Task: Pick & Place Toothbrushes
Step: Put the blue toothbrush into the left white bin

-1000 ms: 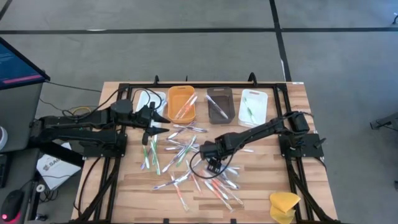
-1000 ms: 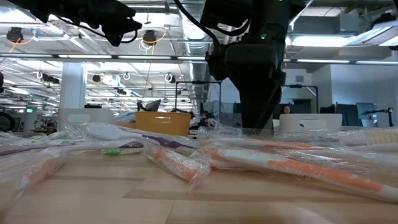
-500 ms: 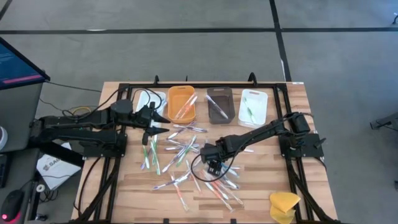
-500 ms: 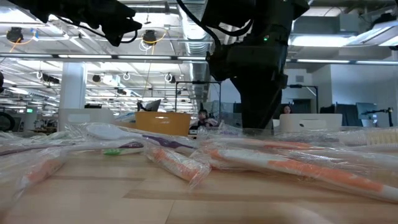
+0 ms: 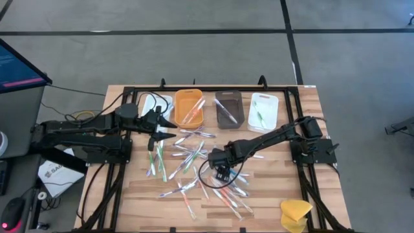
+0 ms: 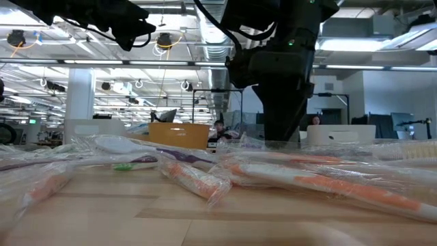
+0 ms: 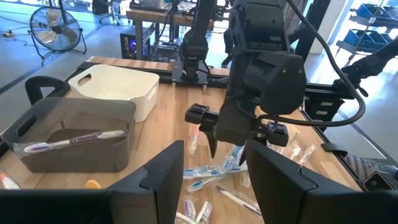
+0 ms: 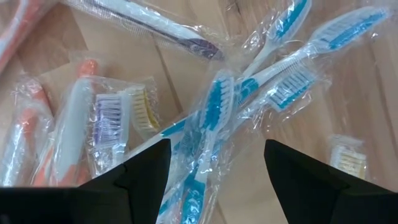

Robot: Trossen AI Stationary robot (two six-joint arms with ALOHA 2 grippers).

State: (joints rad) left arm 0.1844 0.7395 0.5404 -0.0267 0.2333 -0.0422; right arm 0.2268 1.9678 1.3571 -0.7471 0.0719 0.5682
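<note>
Dozens of wrapped toothbrushes [image 5: 194,165] lie scattered across the middle of the table [image 5: 139,194], most of them loose on the wood in clear plastic sleeves, with blue, orange and green handles mixed together. Four trays stand in a row at the far edge: a white tray [image 5: 157,107] at the left end, an orange tray [image 5: 188,107] holding a few brushes, a brown tray [image 5: 228,109] with one brush, and another white tray [image 5: 263,110] with a green one. The right gripper [image 5: 222,172] hangs low over the middle of the pile, fingers [image 8: 140,171] spread apart and holding nothing, with a cluster of blue brushes [image 8: 214,118] lying between them on the wood. The left gripper [image 5: 163,130] hovers above the table near the orange tray, its fingers [image 7: 158,180] likewise parted and empty, facing the right arm. A yellow lump [image 5: 295,214] sits at the near right corner, well apart from the brushes.
</note>
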